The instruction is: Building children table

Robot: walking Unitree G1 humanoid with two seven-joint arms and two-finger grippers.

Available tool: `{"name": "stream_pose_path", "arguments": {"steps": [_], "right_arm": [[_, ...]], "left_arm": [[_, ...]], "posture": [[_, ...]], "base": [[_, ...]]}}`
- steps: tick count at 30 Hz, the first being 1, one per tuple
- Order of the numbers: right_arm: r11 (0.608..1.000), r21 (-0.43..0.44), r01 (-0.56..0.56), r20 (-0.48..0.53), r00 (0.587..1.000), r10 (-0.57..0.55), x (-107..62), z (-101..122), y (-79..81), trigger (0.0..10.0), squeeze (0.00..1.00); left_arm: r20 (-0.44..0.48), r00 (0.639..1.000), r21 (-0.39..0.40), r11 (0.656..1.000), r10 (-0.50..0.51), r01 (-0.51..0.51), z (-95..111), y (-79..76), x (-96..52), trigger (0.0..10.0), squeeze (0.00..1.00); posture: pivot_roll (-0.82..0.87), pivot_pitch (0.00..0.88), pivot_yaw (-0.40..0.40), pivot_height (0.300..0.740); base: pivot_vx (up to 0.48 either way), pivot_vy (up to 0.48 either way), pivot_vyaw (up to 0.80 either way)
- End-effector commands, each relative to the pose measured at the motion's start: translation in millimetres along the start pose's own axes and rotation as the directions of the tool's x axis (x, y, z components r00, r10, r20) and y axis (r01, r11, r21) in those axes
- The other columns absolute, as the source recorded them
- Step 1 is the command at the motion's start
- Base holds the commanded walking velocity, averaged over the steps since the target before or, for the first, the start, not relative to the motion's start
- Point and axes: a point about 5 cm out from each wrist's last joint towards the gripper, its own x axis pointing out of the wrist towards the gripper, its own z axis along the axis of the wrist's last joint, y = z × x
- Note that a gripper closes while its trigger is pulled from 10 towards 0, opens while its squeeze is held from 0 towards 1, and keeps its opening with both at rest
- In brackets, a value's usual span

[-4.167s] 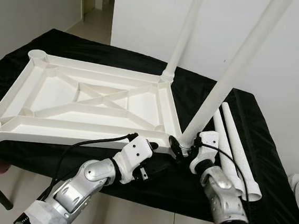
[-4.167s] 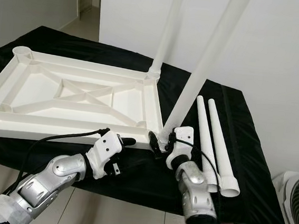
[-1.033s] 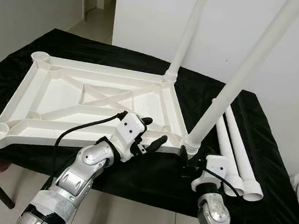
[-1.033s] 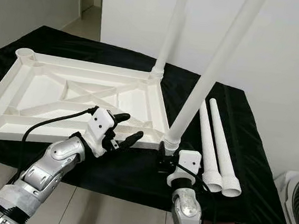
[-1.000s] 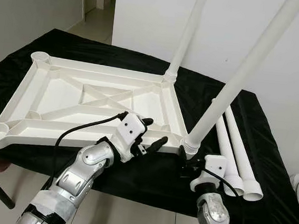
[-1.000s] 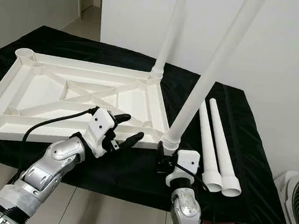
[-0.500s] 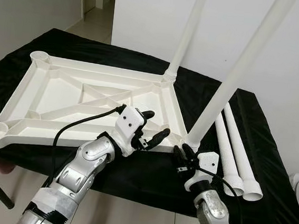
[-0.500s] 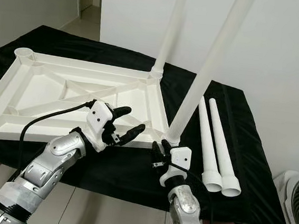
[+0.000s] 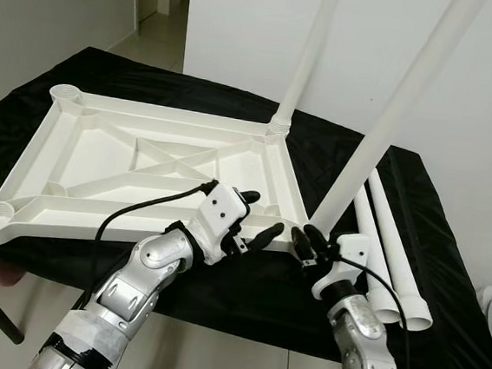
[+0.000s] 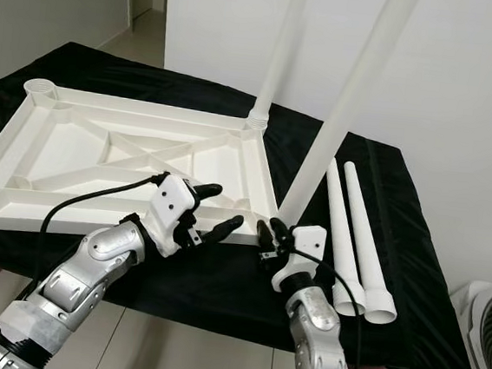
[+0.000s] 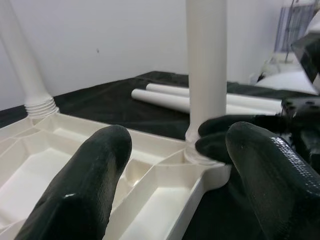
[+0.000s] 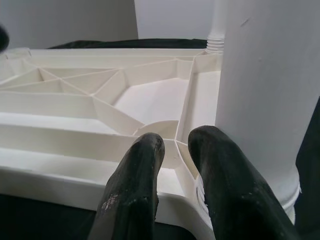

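Two legs (image 9: 303, 59) stood in the tabletop (image 9: 156, 163), two spare legs (image 9: 389, 242) lay right; left gripper (image 9: 256, 216) spread wide, right gripper (image 9: 304, 238) narrow, both empty.

Left arm (image 9: 136, 283): silver, segmented metal shells with dark slots and joints; pale wrapping around the lowest visible part.
Left wrist housing (image 9: 218, 217): white, boxy, with small dark screw points.
Left gripper (image 9: 258, 217): two long black fingers, matte and rounded at the tips; in the left wrist view the fingers (image 11: 85, 185) looked grainy with a faint sheen.
Cable (image 9: 139, 208): thin, black, looping from the left wrist housing down along the arm.
Right arm (image 9: 366, 340): silver, ribbed shells with a dark band lower down.
Right wrist housing (image 9: 351, 247): white block with a thin black cable beside it.
Right gripper (image 9: 304, 238): two black fingers; one fingertip (image 12: 132, 200) bore pale scuff marks.
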Motion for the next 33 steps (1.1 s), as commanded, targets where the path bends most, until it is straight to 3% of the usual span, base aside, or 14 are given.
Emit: {"name": "stream_pose_path", "arguments": {"steps": [1, 2, 4, 7, 9, 15, 17, 24, 33], "right_arm": [[0.998, 0.008, 0.068, -0.012, 0.998, -0.068, -2.6, 1.2, -19.0, 10.0, 0.0], [0.996, 0.0, 0.085, -0.006, 0.996, -0.085, -0.1, 4.3, -26.4, 10.0, 0.0], [0.996, 0.0, 0.085, -0.006, 0.996, -0.085, -0.1, 4.3, -26.4, 10.0, 0.0], [0.994, -0.012, 0.109, 0.009, 0.994, -0.109, 3.7, 10.5, -36.8, 10.0, 0.0], [0.994, -0.009, 0.109, 0.011, 0.994, -0.109, 4.5, 11.4, -37.5, 10.0, 0.0], [0.998, 0.013, 0.061, 0.018, 0.998, -0.061, 5.7, 11.8, -26.4, 10.0, 0.0], [0.999, 0.027, 0.036, 0.022, 0.999, -0.037, 5.1, 11.1, -17.3, 10.0, 0.0], [0.998, 0.054, 0.017, 0.027, 0.999, -0.018, 4.4, 8.9, -10.1, 10.0, 0.0], [0.998, 0.055, 0.004, 0.032, 0.999, -0.006, -2.1, 9.7, -4.0, 10.0, 0.0]], "left_arm": [[-0.035, 0.998, 0.016, 0.998, -0.06, 0.061, -5.6, -6.6, 2.3, 10.0, 0.0], [-0.082, 0.995, 0.024, 0.998, -0.055, 0.058, -11.7, -5.7, 2.5, 10.0, 0.0], [-0.082, 0.995, 0.024, 0.998, -0.055, 0.058, -11.7, -5.7, 2.5, 10.0, 0.0], [-0.25, 0.968, 0.088, 0.996, 0.022, 0.0, -34.6, 1.8, 1.9, 10.0, 0.0], [-0.284, 0.958, 0.107, 0.994, 0.036, -0.006, -39.6, 3.2, 1.1, 10.0, 0.0], [-0.352, 0.931, 0.061, 0.995, 0.095, -0.079, -47.7, 9.2, 0.4, 10.0, 0.0], [-0.401, 0.901, 0.069, 0.986, 0.167, -0.152, -53.0, 18.7, 0.6, 10.0, 0.0], [-0.375, 0.902, 0.08, 0.976, 0.216, -0.2, -47.0, 27.5, 3.5, 10.0, 0.0], [-0.389, 0.895, 0.08, 0.976, 0.217, -0.202, -47.5, 27.1, 7.4, 10.0, 0.0]], "posture": [[-0.01, 0.0, -0.118, 0.74], [-0.01, 0.0, -0.118, 0.74], [-0.01, 0.0, -0.118, 0.74], [-0.01, 0.0, -0.124, 0.74], [-0.01, 0.0, -0.124, 0.74], [-0.02, 0.0, -0.125, 0.74], [-0.02, 0.0, -0.125, 0.74], [-0.04, 0.003, -0.135, 0.74], [-0.08, 0.02, -0.108, 0.74]], "base": [[0.0, 0.0, 0.0], [0.0, 0.0, 0.0], [0.0, 0.0, 0.0], [0.0, 0.0, 0.0], [0.0, 0.0, 0.0], [0.0, 0.0, 0.0], [0.0, 0.0, 0.0], [0.0, 0.0, 0.0], [0.0, 0.0, 0.0]]}}
